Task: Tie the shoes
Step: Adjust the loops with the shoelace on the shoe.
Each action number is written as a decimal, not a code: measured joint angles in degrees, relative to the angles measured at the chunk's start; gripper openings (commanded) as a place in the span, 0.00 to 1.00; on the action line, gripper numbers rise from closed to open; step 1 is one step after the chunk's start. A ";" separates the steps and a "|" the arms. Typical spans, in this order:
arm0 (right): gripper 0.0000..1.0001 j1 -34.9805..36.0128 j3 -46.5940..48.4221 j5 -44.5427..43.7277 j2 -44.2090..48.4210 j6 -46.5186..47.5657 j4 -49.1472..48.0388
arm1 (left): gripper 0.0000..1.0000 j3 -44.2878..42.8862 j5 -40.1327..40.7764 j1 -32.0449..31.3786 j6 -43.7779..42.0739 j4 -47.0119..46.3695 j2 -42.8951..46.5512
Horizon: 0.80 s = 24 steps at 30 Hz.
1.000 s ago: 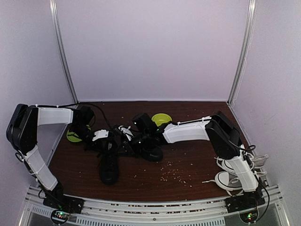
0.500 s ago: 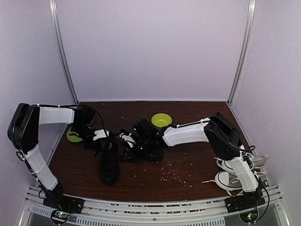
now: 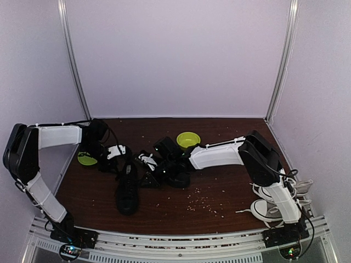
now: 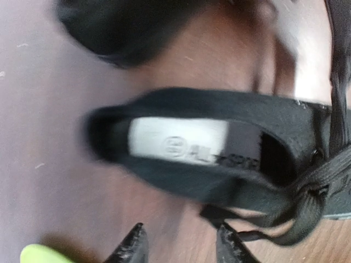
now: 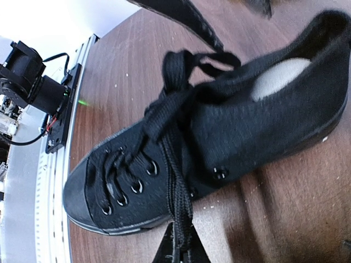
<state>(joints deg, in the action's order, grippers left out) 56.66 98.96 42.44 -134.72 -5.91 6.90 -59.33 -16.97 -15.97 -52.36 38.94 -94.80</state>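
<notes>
One black shoe (image 3: 127,190) lies toe toward the near edge, and the other black shoe (image 3: 176,175) sits partly under the right arm. My right gripper (image 5: 179,249) is shut on a black lace (image 5: 175,186) that runs taut from the knot of the near shoe (image 5: 219,131). In the top view the right gripper (image 3: 149,167) hovers just right of that shoe's heel. My left gripper (image 4: 181,246) is open beside the shoe's collar (image 4: 181,145), nothing between its fingers, with a loose lace loop (image 4: 307,200) to its right. The left gripper (image 3: 117,154) stands left of the heel.
A green bowl (image 3: 188,139) stands behind the right arm and a green dish (image 3: 86,159) lies near the left wall. Grey-and-white sneakers (image 3: 274,204) sit by the right arm's base. Crumbs (image 3: 203,203) are scattered on the brown table (image 3: 230,181).
My left gripper has opened and let go of the lace, and its arm has drawn back toward the left rear. The right gripper stays shut on its lace.
</notes>
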 measured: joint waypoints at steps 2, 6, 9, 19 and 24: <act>0.00 0.00 0.48 -0.02 0.00 -0.28 0.04 | 0.54 0.57 0.83 0.00 1.44 -1.75 2.95; 0.00 0.00 0.92 0.00 0.00 -1.20 -0.28 | 0.56 2.08 3.72 0.00 4.72 -4.42 9.09; 0.00 -0.02 0.98 -0.02 0.00 -1.99 -0.66 | 0.46 3.54 5.55 -0.02 8.48 -5.11 13.60; 0.00 -0.02 2.16 -0.02 0.00 -3.67 -2.01 | 0.38 12.44 4.66 -17.68 22.62 -4.68 29.59; 0.00 -0.02 2.51 -0.04 -0.09 -4.35 -2.49 | 0.47 15.19 9.77 -19.82 27.32 -3.08 24.17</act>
<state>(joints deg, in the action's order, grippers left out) 56.64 101.47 42.39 -134.80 -10.26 4.40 -44.14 -7.20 -35.79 -25.04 35.86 -70.63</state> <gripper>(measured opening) 0.004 0.433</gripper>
